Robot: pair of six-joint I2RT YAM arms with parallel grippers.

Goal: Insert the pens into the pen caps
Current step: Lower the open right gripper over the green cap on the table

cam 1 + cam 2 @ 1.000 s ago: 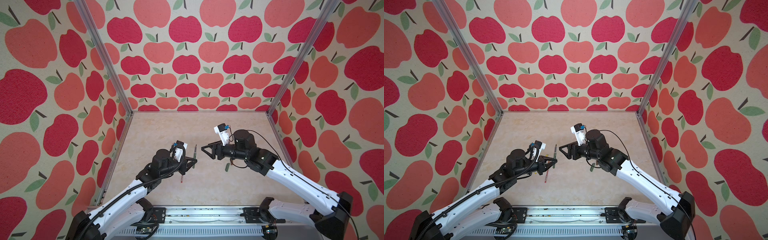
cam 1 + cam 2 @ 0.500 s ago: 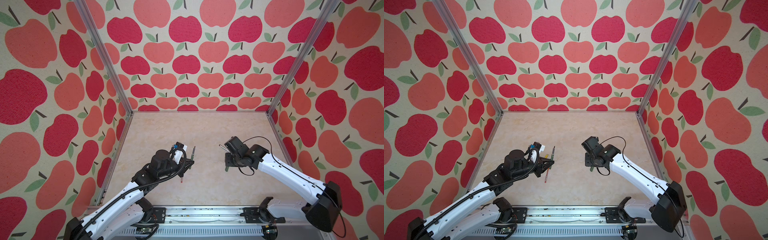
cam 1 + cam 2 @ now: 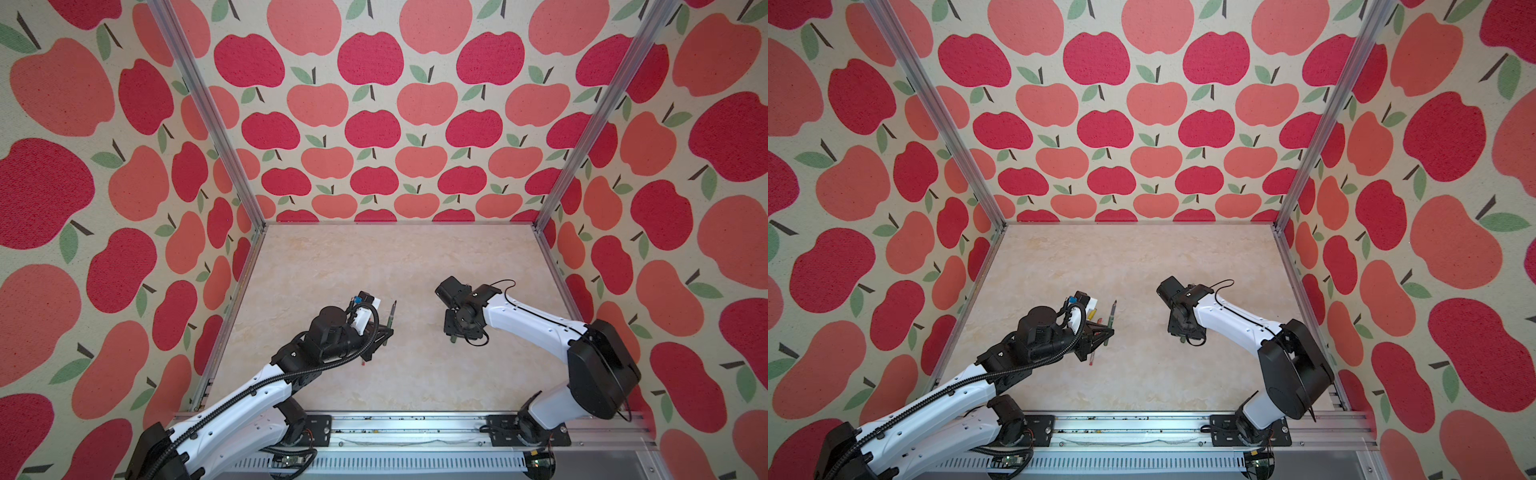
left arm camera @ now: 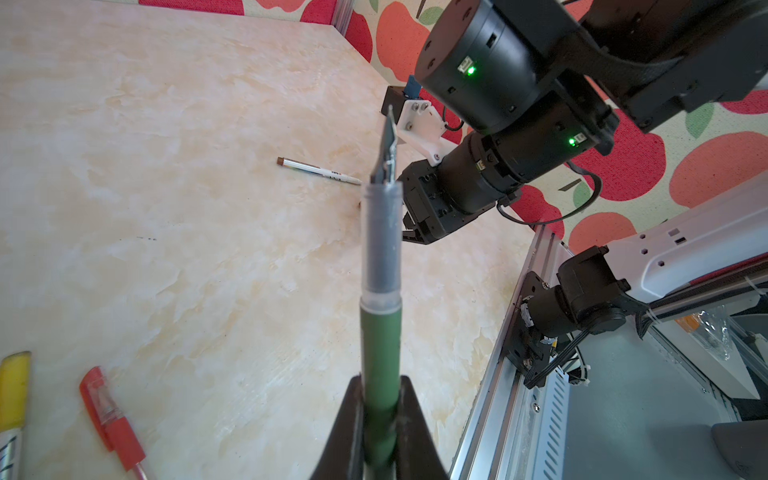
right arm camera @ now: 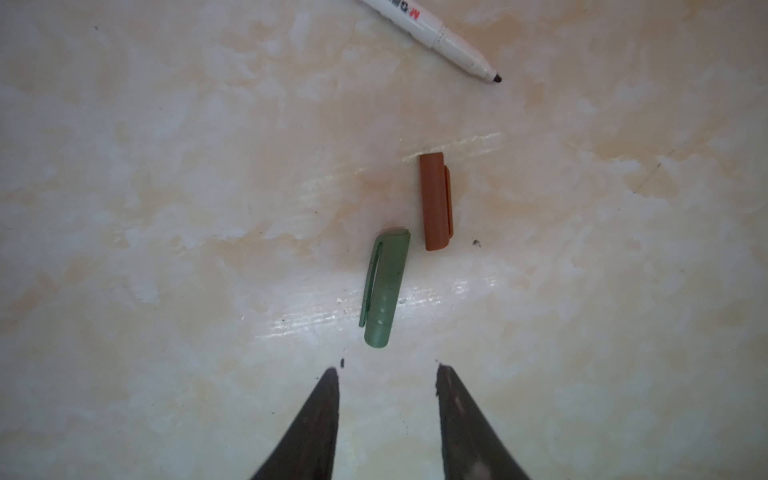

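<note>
Closest to me, the left gripper (image 4: 381, 380) has its jaws clamped on the lower barrel of a slim dark green pen (image 4: 380, 332). The pen is held clear of the table, its grey grip section and bare nib pointing up and away. Under that gripper, on the beige marbled table (image 3: 374, 257), lie a red plastic pen (image 4: 112, 419) and, near it, a white pen with a yellow end (image 4: 14, 386). I cannot tell whether either is capped.

Across from it, the right gripper (image 5: 387, 370) points down at the table, its jaws partly apart with nothing between them. Just ahead of its tips lies a translucent green plastic pen cap (image 5: 384, 291), clip to one side, flat and untouched. Just past that, close but not touching, lies a brown plastic pen cap (image 5: 435, 201), roughly parallel to it. Further on lies a white pen with a dark tip (image 5: 440, 33), uncapped. At the back stands the apple-print fabric wall (image 3: 374, 124), red and pink.
</note>
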